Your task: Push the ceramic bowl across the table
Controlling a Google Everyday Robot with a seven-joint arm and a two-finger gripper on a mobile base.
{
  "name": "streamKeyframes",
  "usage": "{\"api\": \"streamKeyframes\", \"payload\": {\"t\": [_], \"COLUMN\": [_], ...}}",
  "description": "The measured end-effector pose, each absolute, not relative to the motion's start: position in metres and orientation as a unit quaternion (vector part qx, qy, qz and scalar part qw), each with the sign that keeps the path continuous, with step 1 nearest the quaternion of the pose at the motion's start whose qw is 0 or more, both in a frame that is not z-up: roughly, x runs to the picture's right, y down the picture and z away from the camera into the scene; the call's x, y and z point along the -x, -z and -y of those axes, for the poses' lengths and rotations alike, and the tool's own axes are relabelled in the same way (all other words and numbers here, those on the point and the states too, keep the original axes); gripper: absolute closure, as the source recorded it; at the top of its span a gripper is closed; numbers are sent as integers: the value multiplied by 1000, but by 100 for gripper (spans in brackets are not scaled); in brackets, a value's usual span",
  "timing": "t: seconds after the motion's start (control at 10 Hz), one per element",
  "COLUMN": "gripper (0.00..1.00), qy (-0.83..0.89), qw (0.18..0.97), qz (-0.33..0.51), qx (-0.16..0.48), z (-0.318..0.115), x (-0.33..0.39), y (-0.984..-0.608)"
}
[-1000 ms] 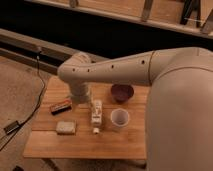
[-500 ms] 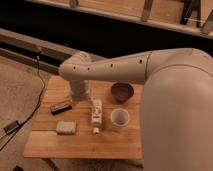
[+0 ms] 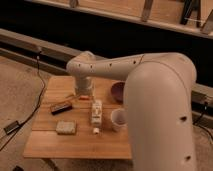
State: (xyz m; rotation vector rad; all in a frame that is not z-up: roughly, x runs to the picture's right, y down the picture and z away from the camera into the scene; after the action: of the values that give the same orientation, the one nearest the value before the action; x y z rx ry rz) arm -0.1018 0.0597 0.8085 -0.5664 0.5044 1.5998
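Note:
The dark maroon ceramic bowl [image 3: 118, 90] sits at the back right of the light-brown wooden table [image 3: 55, 145]; my big white forearm hides its right side. My gripper [image 3: 83, 95] points down at the table's back middle, left of the bowl and apart from it, under the white wrist. Its tips show below the wrist housing.
A whitish cup [image 3: 118, 119] stands in front of the bowl. A white bottle lies on its side mid-table, a dark bar [image 3: 61, 106] to its left and a pale square sponge [image 3: 66, 127] at the front left. Cables run on the floor at left.
The elbow and wrist have shifted a little to the right and down, toward the bowl. My forearm now covers more of the bowl and cup. The objects have not moved.

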Motion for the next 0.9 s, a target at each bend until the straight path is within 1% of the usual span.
{"api": "streamKeyframes", "payload": {"t": [0.2, 0.3, 0.5, 0.6, 0.9], "gripper": [35, 35, 35, 35, 35], "qy": [-712, -718, -723, -719, -694], "qw": [623, 617, 613, 617, 643], "qz": [-222, -225, -226, -227, -226], "qx": [237, 230, 224, 224, 232], "z": [-47, -38, -31, -26, -19], "x": [87, 72, 58, 49, 33], "y": [-837, -860, -882, -900, -929]}}
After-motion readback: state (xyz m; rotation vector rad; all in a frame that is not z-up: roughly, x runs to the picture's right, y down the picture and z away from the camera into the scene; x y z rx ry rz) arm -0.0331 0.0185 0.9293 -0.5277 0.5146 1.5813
